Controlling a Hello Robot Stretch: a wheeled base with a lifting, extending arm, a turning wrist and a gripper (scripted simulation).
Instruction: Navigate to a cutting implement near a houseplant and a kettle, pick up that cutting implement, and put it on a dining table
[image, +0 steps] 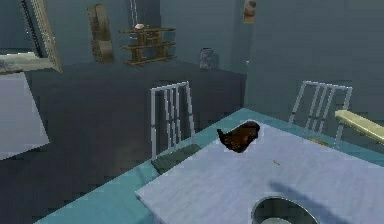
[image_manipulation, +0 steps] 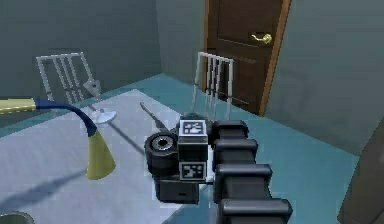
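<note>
Knife (image_manipulation: 150, 112), if the thin grey sliver beside the gripper (image_manipulation: 160, 148) is being read rightly, is being found at the dining table (image_manipulation: 40, 165). The arm is being held out over the tabletop, presumably for placing. Grip and finger state cannot be told.

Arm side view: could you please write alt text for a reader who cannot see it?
The robot's dark arm reaches over a pale table that bears a yellow cone-shaped thing. Two white chairs stand at its far sides, and a brown door lies beyond.
</note>
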